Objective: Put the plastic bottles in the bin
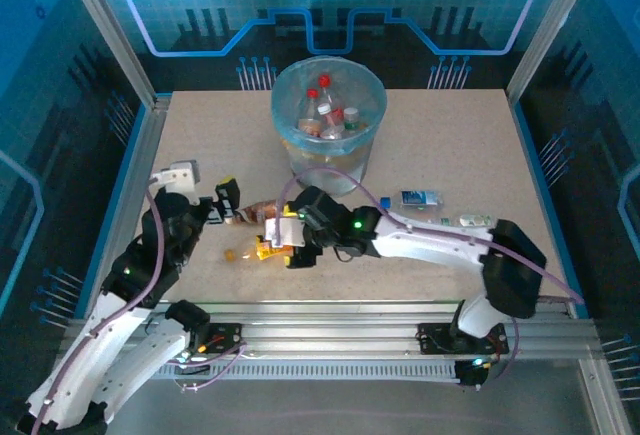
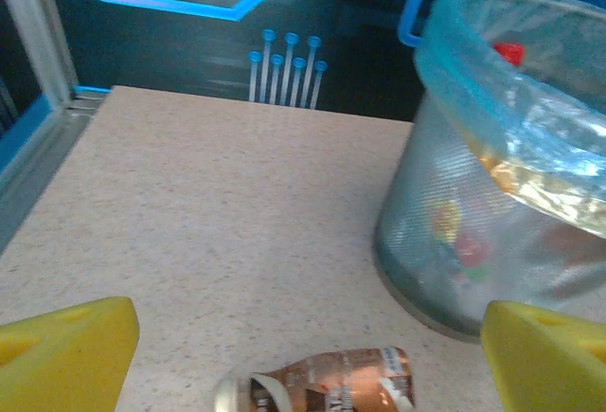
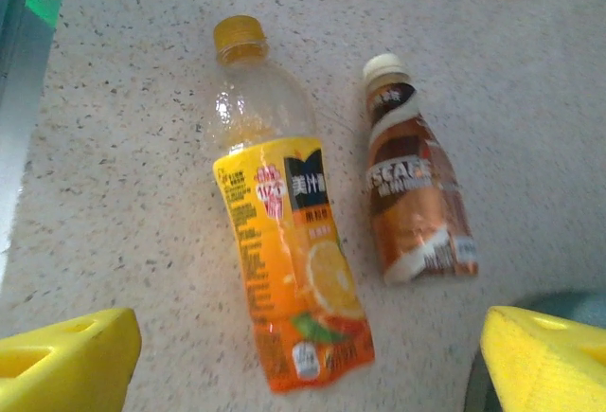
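Pick-up step: both end effectors wide open and empty over loose bottles in front of the bin (image 1: pixel 330 170).

Top view: the bin holds several bottles, and others lie on the counter (image 1: pixel 450 145) before it. Left wrist: the left end effector (image 2: pixel 305 355) gapes empty, with the brown bottle (image 2: pixel 327 384) between its fingers, near the bin. Right wrist: the right end effector (image 3: pixel 303 365) hangs spread above the orange bottle (image 3: pixel 284 260); next it should probably lower, straddle it and close.
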